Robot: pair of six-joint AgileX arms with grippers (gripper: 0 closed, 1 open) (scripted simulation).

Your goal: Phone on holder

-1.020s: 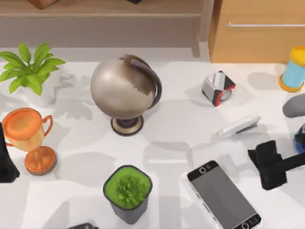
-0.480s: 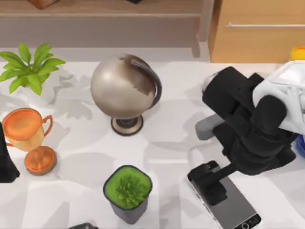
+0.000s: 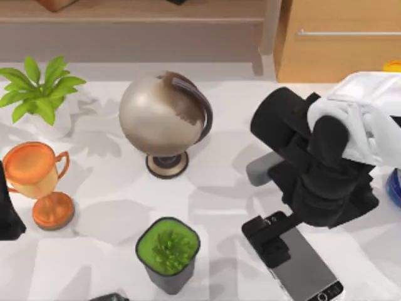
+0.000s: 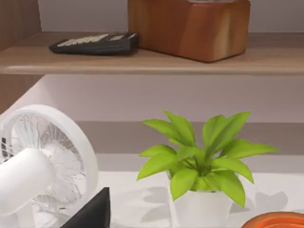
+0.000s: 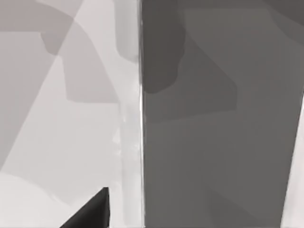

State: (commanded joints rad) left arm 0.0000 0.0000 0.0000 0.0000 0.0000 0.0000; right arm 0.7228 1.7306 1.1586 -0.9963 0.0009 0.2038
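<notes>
Phone (image 3: 301,263) flat on table (image 3: 225,182), long axis diagonal | right gripper (image 3: 270,239) over its near-centre end, finger state unclear | left arm parked at left edge.

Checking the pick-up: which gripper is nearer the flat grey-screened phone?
Right. The right gripper sits over the far end of the flat grey-screened phone; the left gripper is parked at the table's left edge, by the orange trophy cup.
</notes>
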